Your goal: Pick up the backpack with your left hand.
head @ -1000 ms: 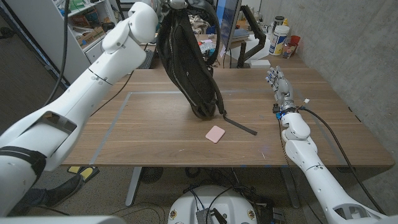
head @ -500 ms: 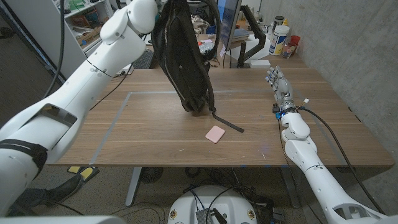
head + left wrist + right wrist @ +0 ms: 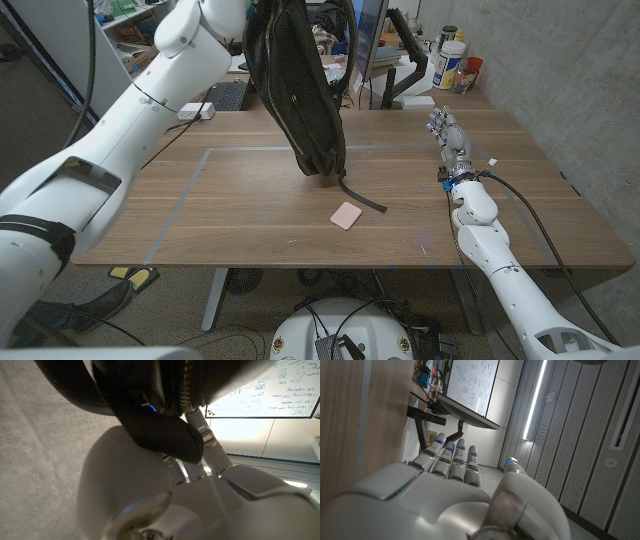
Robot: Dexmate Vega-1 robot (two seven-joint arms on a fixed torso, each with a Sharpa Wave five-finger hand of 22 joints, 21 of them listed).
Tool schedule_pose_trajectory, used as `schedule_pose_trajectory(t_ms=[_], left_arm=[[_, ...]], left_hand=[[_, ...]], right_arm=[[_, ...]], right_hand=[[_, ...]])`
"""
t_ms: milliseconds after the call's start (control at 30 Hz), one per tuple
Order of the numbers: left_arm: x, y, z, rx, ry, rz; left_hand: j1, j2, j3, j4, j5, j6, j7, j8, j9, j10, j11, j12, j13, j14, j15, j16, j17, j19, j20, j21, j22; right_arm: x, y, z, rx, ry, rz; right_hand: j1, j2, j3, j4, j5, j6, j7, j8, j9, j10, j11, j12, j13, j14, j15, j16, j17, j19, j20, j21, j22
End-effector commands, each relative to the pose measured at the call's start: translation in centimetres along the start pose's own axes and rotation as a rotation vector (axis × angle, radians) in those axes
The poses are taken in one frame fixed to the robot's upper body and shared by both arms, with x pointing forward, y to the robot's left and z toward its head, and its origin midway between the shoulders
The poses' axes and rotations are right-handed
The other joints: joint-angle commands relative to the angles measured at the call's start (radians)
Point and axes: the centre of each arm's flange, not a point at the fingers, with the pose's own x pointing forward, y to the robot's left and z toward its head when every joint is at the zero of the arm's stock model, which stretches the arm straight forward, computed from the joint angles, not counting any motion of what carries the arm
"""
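Since the left hand (image 3: 200,455) was clamped on the backpack (image 3: 300,90) at upper centre, strap (image 3: 362,198) dragging, a slow straight lift seemed smartest, right hand (image 3: 448,135) idle, fingers together.

1. This looks like a lab or workroom.
2. The wall (image 3: 590,90) on one side is bare grey concrete.
3. A whiteboard (image 3: 280,387) full of writing hangs in the room.
4. Shelves (image 3: 135,35) packed with stuff stand behind the wooden table (image 3: 250,220).
5. A keyboard (image 3: 228,95) and some bottles (image 3: 452,62) sit on desks at the back.
6. Cables (image 3: 530,215) run across the table.
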Motion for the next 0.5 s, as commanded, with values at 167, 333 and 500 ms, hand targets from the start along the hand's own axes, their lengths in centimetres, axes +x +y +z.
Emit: schedule_pose_trajectory(t_ms=[167, 333, 500], left_arm=[[1.3, 3.1, 1.2, -0.021, 0.001, 0.016], [1.7, 4.1, 2.2, -0.013, -0.01, 0.038], [1.8, 5.1, 2.9, 0.001, -0.024, 0.057]], left_hand=[[0.002, 0.011, 0.054, 0.061, 0.005, 0.001, -0.009, 0.008, 0.002, 0.016, -0.01, -0.006, 0.003, 0.078, -0.089, 0.0, 0.252, 0.003, 0.0, 0.005, 0.002], [0.001, 0.011, 0.054, 0.061, 0.006, 0.0, -0.005, 0.009, 0.003, 0.015, -0.009, -0.008, 0.004, 0.079, -0.09, -0.002, 0.253, 0.003, -0.001, 0.006, 0.002], [0.001, 0.01, 0.055, 0.061, 0.007, -0.001, -0.005, 0.009, 0.002, 0.015, -0.009, -0.009, 0.006, 0.081, -0.091, -0.004, 0.253, 0.003, -0.002, 0.006, 0.002]], right_arm=[[0.2, 0.2, 0.3, -0.007, -0.001, 0.0], [0.3, 0.4, 0.2, -0.005, -0.003, 0.002], [0.3, 0.5, 0.3, -0.006, -0.006, -0.001]], right_hand=[[0.004, 0.002, 0.004, -0.004, 0.005, 0.01, 0.001, -0.002, 0.005, 0.007, -0.001, 0.0, 0.002, 0.007, -0.003, -0.004, 0.001, 0.011, 0.002, -0.002, 0.005], [0.004, 0.002, 0.004, -0.005, 0.005, 0.01, 0.002, -0.001, 0.005, 0.008, -0.002, 0.0, 0.002, 0.007, -0.003, -0.004, 0.001, 0.012, 0.002, -0.002, 0.005], [0.004, 0.003, 0.004, -0.005, 0.005, 0.011, 0.002, -0.002, 0.005, 0.008, -0.001, 0.0, 0.002, 0.007, -0.003, -0.004, 0.001, 0.013, 0.001, -0.004, 0.005]])
